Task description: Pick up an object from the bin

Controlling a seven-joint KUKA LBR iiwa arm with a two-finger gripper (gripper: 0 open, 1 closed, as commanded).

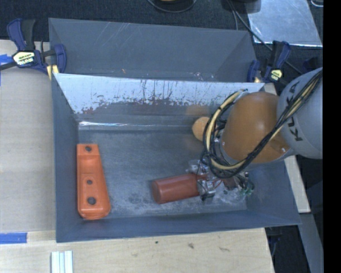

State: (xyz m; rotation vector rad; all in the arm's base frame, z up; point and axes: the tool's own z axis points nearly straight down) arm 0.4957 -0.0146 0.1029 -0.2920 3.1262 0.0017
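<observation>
The gripper (207,187) is sitting at the right end of a red-brown cylinder (173,189) lying by the bin's (65,169) near wall; open or closed, I cannot tell. 1 orange block (91,181) is lying far left.

We look down on the grey metal bin (159,50) from above and somewhat to one side. We sit close enough that the bin spans most of the view, and the arm (307,115) enters from the view's right.
</observation>
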